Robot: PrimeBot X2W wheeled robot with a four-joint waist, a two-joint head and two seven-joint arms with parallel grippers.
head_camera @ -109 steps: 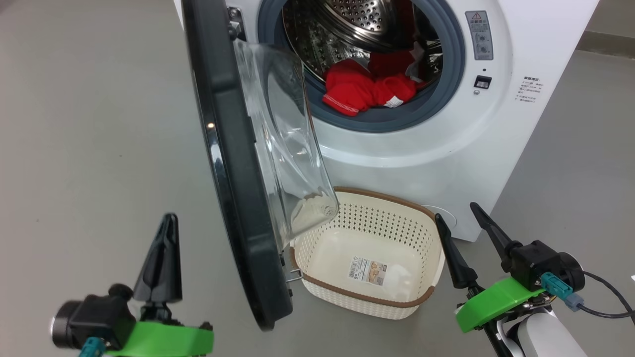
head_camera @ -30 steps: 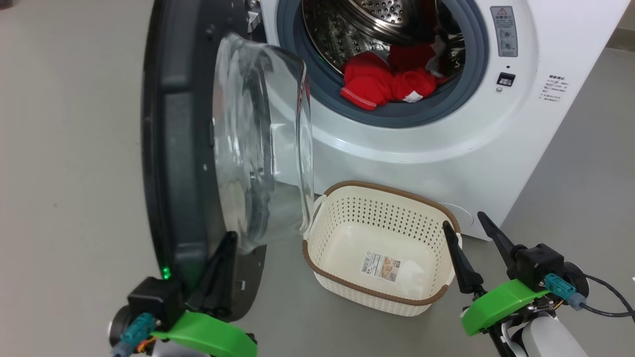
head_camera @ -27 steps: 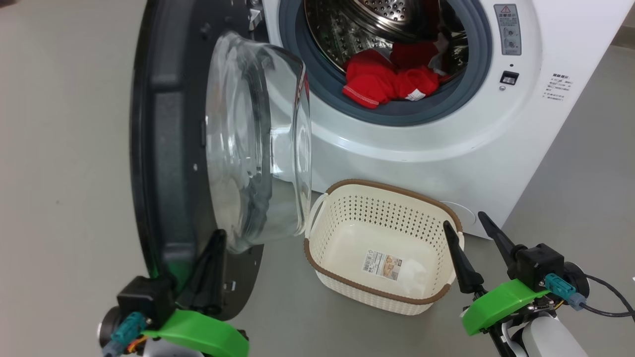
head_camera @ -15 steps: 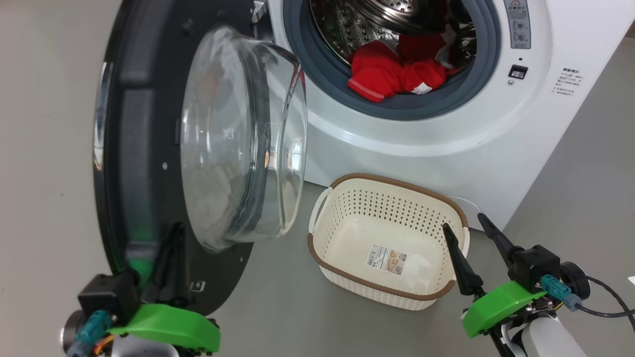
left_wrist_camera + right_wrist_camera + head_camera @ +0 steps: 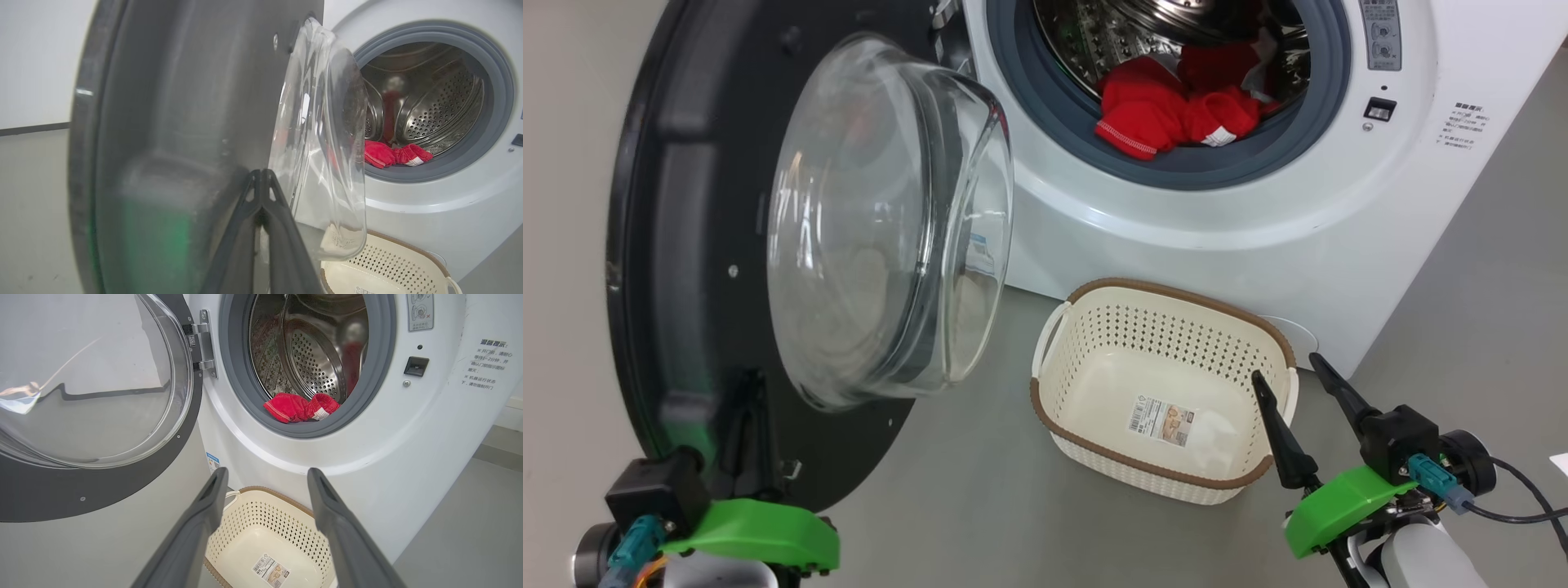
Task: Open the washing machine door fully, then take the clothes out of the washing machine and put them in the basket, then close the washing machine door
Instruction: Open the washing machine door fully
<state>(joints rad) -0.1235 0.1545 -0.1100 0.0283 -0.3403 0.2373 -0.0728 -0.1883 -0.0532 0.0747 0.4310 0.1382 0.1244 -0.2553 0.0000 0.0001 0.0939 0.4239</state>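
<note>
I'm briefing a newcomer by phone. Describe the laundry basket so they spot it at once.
Find the white front-loading washing machine with its round black-rimmed glass door standing open. On the grey floor just before it sits a small cream perforated plastic basket. Its brown woven-look rim and inner label mark it.

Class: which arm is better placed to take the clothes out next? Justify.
Probably right: the right gripper is open and faces the clothes; the left gripper is shut at the door.
</note>
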